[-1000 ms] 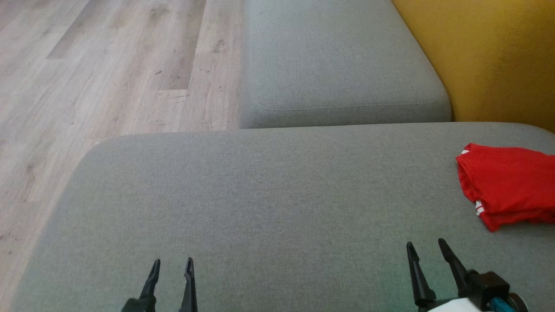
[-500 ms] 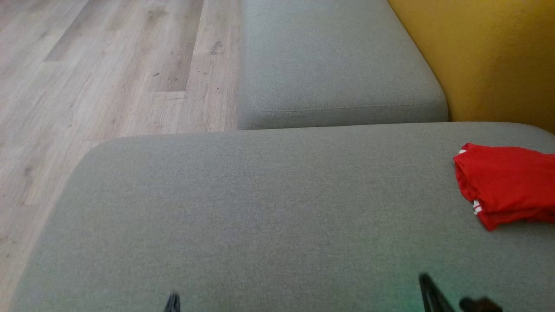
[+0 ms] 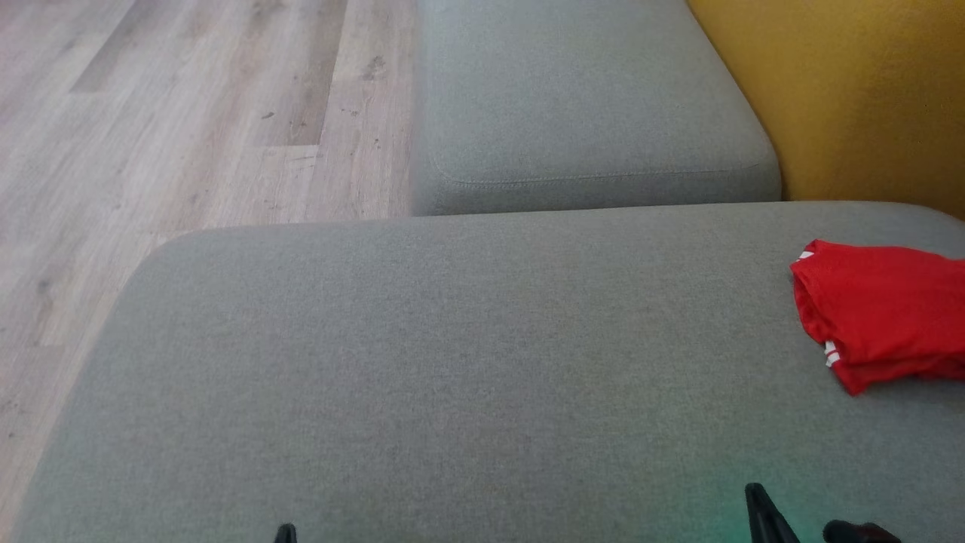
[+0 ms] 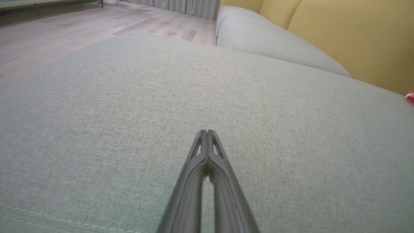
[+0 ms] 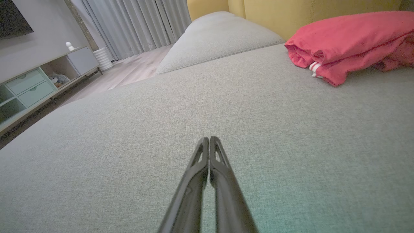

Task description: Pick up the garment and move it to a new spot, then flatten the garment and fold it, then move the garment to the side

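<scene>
The garment (image 3: 882,309) is a red cloth with white stripes, folded into a bundle at the right edge of the grey sofa cushion (image 3: 452,362). In the right wrist view the garment (image 5: 349,42) lies far ahead and to the right of my right gripper (image 5: 209,139), whose fingers are pressed together with nothing between them. My left gripper (image 4: 207,132) is shut too, hovering over bare cushion far from the cloth; a sliver of the garment (image 4: 410,97) peeks in at the right edge. Only the tips of the right gripper (image 3: 756,494) and left gripper (image 3: 285,532) show in the head view's bottom edge.
A second grey cushion (image 3: 588,113) lies beyond the near one. A yellow backrest (image 3: 859,98) rises on the right. Wooden floor (image 3: 188,113) spreads to the left. A low cabinet (image 5: 35,87) and grey curtains (image 5: 136,26) stand farther off.
Both grippers have closed from open and drawn back toward the bottom edge of the head view. The camera shifted slightly. The garment lies as before.
</scene>
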